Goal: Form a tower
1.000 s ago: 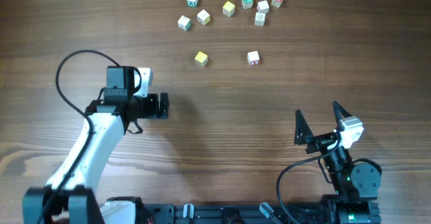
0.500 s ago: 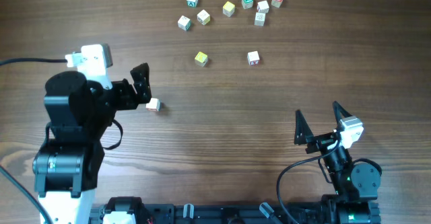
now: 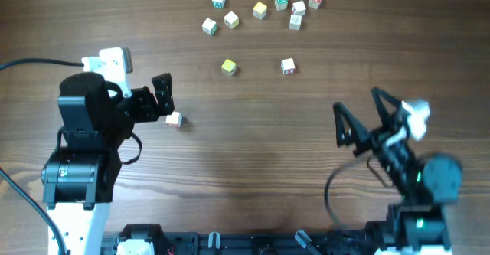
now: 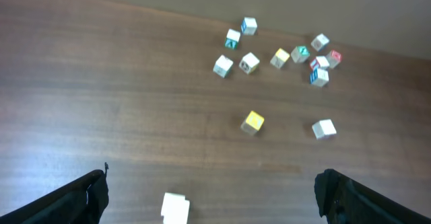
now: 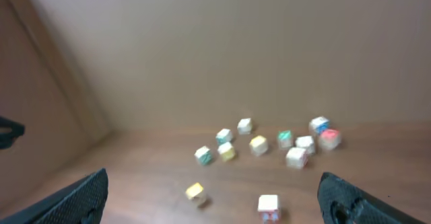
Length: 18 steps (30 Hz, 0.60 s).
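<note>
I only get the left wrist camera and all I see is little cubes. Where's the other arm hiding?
Observer: The right end effector is over the near right part of the table, well away from the cubes.
Operator: Is it holding one?
Observer: No. It is wide open and empty.
Operator: What does its camera see?
Observer: It faces the cubes from well above the table. Nearest to it are the yellow cube and a white cube with red marks.
</note>
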### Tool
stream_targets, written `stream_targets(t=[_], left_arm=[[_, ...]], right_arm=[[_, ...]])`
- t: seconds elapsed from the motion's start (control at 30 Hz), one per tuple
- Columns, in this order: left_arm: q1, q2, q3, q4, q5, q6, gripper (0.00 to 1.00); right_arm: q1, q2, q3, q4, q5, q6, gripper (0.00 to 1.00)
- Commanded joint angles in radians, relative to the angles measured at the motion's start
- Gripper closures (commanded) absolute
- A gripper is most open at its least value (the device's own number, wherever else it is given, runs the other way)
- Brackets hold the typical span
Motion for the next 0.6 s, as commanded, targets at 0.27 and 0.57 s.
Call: stream_targets(t=[0.27, 0.57], left_arm=[[0.003, -0.034, 0.000, -0.010, -0.069, -0.002, 0.00], [0.003, -0.034, 0.000, -0.137, -0.069, -0.002, 0.00]], right_arm=[[-0.002, 0.837, 0.342, 0.089, -0.445, 0.435, 0.00], [0.034, 0.959, 0.408, 0.139, -0.385, 0.404, 0.01]])
